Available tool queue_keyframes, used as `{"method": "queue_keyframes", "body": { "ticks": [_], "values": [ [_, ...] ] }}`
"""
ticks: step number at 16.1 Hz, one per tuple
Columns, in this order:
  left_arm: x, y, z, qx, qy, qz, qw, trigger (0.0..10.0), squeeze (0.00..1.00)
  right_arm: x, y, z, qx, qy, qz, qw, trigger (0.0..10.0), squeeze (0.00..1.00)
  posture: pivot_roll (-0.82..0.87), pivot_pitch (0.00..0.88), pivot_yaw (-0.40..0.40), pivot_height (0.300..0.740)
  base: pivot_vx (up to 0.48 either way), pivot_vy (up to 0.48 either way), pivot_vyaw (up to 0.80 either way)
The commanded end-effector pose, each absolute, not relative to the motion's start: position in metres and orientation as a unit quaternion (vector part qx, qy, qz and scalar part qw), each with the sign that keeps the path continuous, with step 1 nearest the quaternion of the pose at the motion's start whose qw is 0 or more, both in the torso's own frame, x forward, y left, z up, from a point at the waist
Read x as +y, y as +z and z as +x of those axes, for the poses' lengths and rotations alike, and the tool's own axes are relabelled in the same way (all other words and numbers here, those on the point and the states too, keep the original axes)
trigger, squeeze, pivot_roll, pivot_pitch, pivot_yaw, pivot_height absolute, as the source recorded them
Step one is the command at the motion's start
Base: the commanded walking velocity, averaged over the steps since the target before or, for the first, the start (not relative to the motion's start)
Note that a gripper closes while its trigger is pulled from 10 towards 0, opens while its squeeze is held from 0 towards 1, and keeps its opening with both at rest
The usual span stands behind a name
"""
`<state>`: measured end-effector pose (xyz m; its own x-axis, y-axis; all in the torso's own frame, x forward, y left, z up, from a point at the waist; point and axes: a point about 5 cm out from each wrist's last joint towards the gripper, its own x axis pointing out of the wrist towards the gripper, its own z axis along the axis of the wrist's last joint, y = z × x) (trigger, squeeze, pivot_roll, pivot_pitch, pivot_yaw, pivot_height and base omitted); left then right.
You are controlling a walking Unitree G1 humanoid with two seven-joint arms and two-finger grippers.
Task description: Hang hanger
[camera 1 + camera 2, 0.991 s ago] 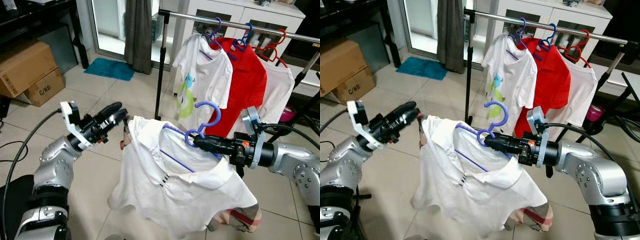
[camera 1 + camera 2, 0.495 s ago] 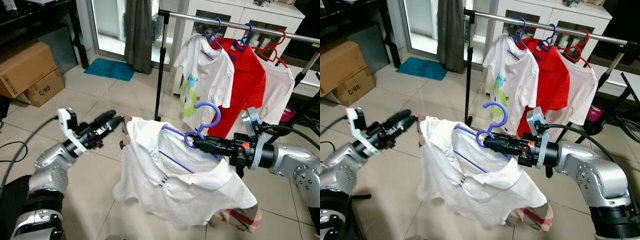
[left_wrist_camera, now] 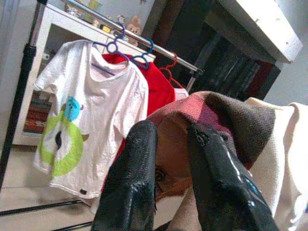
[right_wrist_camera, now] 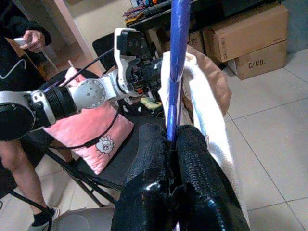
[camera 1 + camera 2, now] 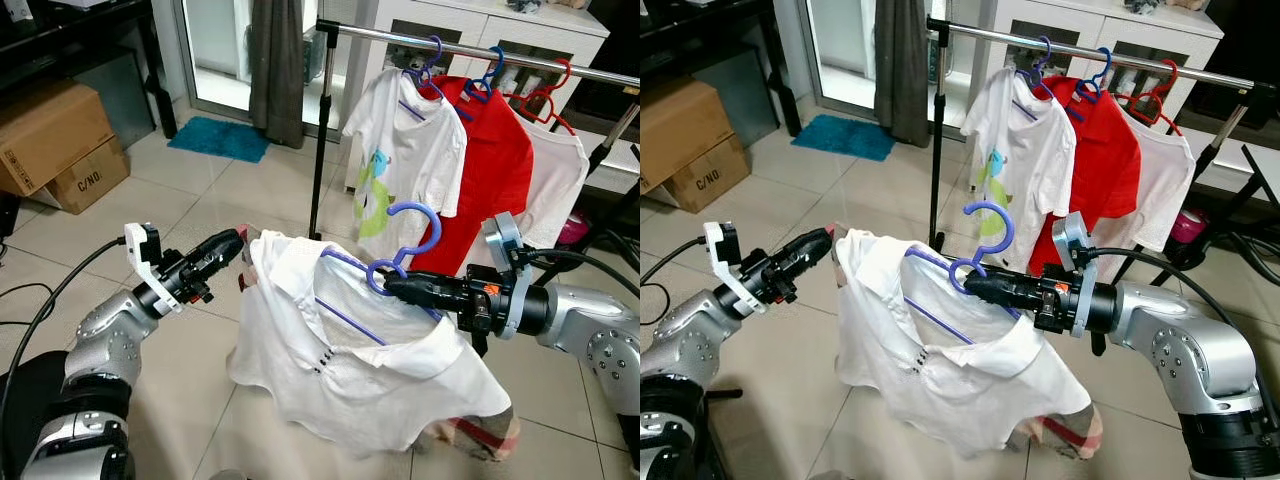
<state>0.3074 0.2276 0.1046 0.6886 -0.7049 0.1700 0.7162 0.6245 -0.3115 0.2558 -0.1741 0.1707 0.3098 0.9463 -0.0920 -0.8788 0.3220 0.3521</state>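
Looking down from the head views, the purple hanger (image 5: 400, 262) sat at centre frame with its hook curling up toward the steel rail (image 5: 470, 48) at upper right, so the coming move was judged to be a lift up and away from the robot; the right gripper (image 5: 388, 287) clamped the hanger's neck and was plainly the nearer arm. The white polo shirt (image 5: 350, 350) draped over the hanger hid its far shoulder. The left gripper (image 5: 237, 243) reached the shirt's left shoulder at mid-left. In the left wrist view, its fingers (image 3: 130, 178) stood narrowly parted against plaid-lined fabric; whether they pinched it could not be told. In the right wrist view, the fingers were closed on the purple stem (image 4: 177, 62), its top cut off.
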Motion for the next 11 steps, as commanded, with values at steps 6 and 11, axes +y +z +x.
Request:
{"method": "queue_keyframes", "body": {
  "ticks": [6,11],
  "values": [
    [0.2231,0.115,0.3149,-0.023,-0.419,-0.167,0.892,0.0,0.0,-0.1754,0.1828,0.2561,0.12,0.577,0.113,0.8,10.0,0.0,-0.17,0.0,-0.045,0.74,0.0,0.0,0.0],
    [0.2243,0.1199,0.3169,-0.032,-0.421,-0.165,0.892,0.0,0.0,-0.1749,0.1817,0.2566,0.122,0.576,0.113,0.801,10.0,0.0,-0.17,0.0,-0.046,0.74,0.0,0.0,0.0]
  ]
}}
